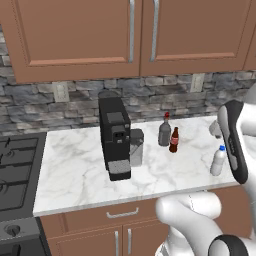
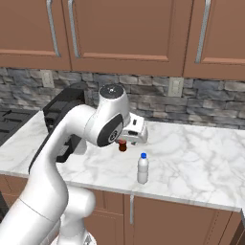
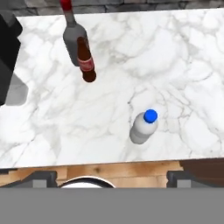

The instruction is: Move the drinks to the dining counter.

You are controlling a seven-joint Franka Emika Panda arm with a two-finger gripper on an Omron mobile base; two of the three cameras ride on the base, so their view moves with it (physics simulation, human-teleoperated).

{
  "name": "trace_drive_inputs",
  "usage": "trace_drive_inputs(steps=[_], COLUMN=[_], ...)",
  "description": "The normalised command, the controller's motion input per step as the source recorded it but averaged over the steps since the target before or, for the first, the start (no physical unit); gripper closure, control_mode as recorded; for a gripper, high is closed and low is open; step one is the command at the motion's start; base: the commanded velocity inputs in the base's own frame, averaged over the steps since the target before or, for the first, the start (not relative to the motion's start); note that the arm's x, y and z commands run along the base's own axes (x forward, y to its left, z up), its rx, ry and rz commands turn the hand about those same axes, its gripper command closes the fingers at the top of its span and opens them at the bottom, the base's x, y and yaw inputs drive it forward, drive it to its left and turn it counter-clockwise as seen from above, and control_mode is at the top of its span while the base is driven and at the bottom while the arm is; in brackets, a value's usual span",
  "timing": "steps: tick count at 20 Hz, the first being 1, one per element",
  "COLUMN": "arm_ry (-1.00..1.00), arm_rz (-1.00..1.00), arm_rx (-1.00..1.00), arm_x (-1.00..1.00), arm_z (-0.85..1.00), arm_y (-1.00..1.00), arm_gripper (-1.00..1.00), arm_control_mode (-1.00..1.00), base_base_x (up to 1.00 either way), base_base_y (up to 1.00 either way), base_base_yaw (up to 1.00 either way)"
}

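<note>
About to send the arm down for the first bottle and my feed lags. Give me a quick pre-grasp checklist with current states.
1. Gripper open and empty: ok, fingertips spread wide, nothing between them.
2. Blue-capped bottle upright: ok, it stands near the worktop's front edge.
3. Space around it: ok, the cola bottle and red-capped grey bottle stand apart from it, farther back.
4. Gripper centred over the blue cap: not ok, the bottle sits right of centre in the hand view.
5. Coffee machine clear of the approach: ok, far left.
6. Route to the dining counter: cannot tell.
</note>
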Motion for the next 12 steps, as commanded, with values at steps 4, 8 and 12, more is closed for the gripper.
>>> trace_drive_inputs(steps=[4,8,12], arm_ry=[0.0,-0.07,-0.02], arm_rz=[-0.12,-0.1,-0.07], arm_rx=[0.0,0.0,0.0], arm_x=[0.0,0.0,0.09], arm_z=[-0.38,-0.54,-0.54], arm_y=[-0.55,-0.46,-0.43], arm_gripper=[-1.0,-1.0,-1.0], arm_control_mode=[-1.0,-1.0,-1.0], base_base_x=[0.0,0.0,0.0], base_base_y=[0.0,0.0,0.0], base_base_yaw=[0.0,0.0,0.0])
